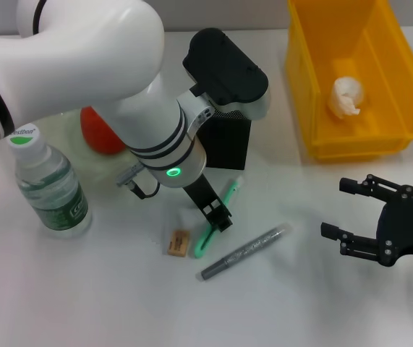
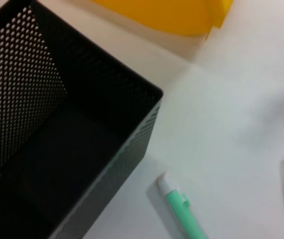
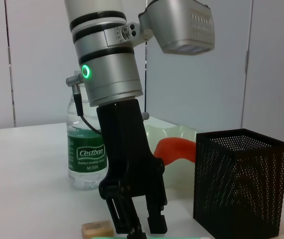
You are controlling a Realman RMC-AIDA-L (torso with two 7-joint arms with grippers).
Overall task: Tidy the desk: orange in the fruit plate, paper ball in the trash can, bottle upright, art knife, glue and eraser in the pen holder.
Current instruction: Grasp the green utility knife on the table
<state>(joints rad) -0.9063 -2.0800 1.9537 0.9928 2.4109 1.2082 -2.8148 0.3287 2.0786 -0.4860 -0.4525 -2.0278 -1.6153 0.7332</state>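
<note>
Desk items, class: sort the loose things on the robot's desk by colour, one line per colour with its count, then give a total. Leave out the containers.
Orange: 1, the orange
White: 1, the paper ball
Clear with green label: 1, the bottle
Green: 1, the art knife
Grey: 1, the glue
Tan: 1, the eraser
Total: 6

"Cestbon" on the bottle's (image 3: pixel 89 149) green label; likely the same on its cap (image 1: pixel 22 135).

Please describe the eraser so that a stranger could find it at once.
Start at the black mesh pen holder mid-table. In front of it lie a green art knife and a grey glue stick; the eraser is the small tan block beside them, the only short, boxy item.
</note>
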